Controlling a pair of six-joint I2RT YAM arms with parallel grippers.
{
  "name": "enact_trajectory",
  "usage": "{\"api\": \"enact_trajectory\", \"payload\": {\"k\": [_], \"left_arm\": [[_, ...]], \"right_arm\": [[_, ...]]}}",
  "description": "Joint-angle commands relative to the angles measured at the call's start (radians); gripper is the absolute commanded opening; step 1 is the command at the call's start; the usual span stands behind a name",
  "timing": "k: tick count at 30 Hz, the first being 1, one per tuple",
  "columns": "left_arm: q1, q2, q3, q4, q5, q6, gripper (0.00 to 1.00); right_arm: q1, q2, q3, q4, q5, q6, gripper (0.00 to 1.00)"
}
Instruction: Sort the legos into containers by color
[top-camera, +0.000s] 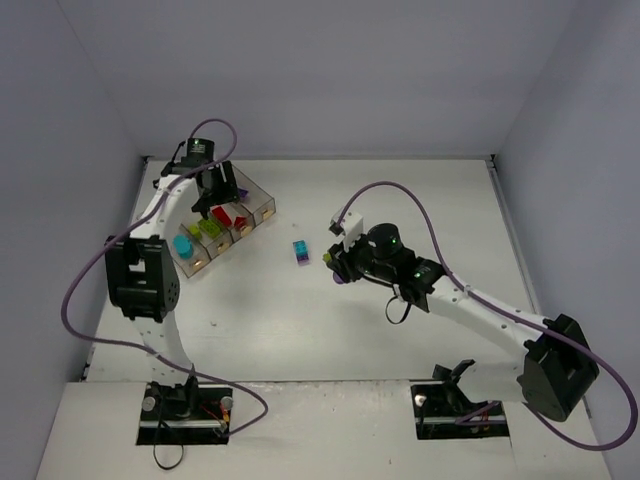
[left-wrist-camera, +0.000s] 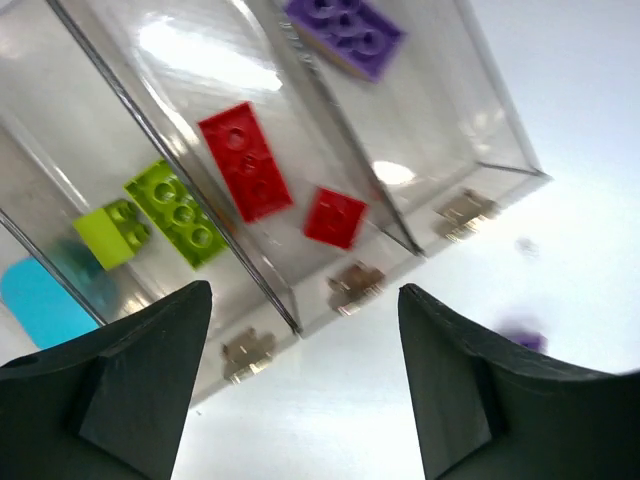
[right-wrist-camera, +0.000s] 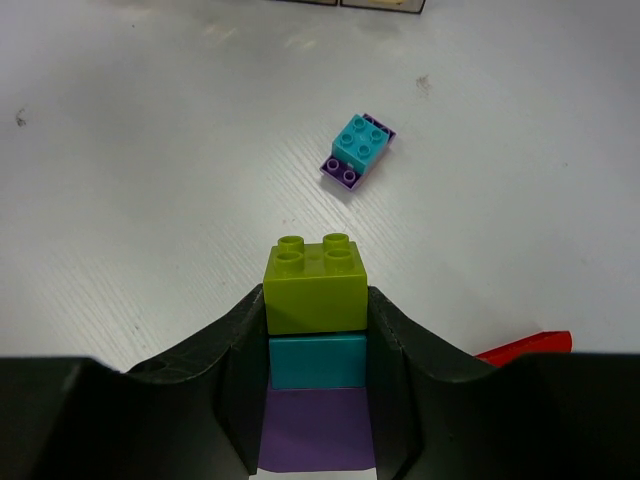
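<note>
The containers (top-camera: 262, 207) stand at the back left as a row of clear bins. In the left wrist view they (left-wrist-camera: 480, 130) hold a purple brick (left-wrist-camera: 345, 30), two red bricks (left-wrist-camera: 245, 160), two lime green bricks (left-wrist-camera: 180, 210) and a cyan piece (left-wrist-camera: 40, 300). My left gripper (top-camera: 215, 195) hangs over the bins, open and empty (left-wrist-camera: 305, 330). My right gripper (top-camera: 338, 268) is shut on a stack of lime green, cyan and purple bricks (right-wrist-camera: 315, 300), held well above the table. A cyan brick on a purple plate (right-wrist-camera: 357, 150) lies ahead of it, also in the top view (top-camera: 300, 252).
A red piece (right-wrist-camera: 525, 347) shows at the right side of my right gripper, partly hidden. White walls close the table at the back and sides. Purple cables loop above both arms.
</note>
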Motion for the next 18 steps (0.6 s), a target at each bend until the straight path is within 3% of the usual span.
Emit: {"api": "enact_trajectory", "payload": {"k": [1, 4, 5, 8, 11, 18], "left_arm": [[-0.026, -0.17, -0.022, 0.012, 0.091, -0.023, 0.69], [-0.074, -0.29, -0.082, 0.02, 0.256, -0.052, 0.69], [-0.087, -0.31, -0.095, 0.026, 0.369, -0.078, 0.69], [-0.179, -0.367, -0.14, 0.035, 0.502, -0.098, 0.69], [-0.297, -0.411, -0.158, 0.009, 0.534, -0.086, 0.69], [-0.421, -0.503, -0.275, 0.141, 0.608, -0.178, 0.69]], "right_arm": [[0.003, -0.003, 0.075, 0.064, -0.035, -0.022, 0.0], [0.006, 0.002, 0.098, 0.064, -0.064, -0.039, 0.01], [0.004, 0.002, 0.107, 0.065, -0.07, -0.046, 0.01], [0.004, 0.011, 0.119, 0.064, -0.091, -0.059, 0.01], [0.007, 0.014, 0.129, 0.062, -0.107, -0.069, 0.01], [0.007, 0.003, 0.144, 0.051, -0.134, -0.079, 0.02]]}}
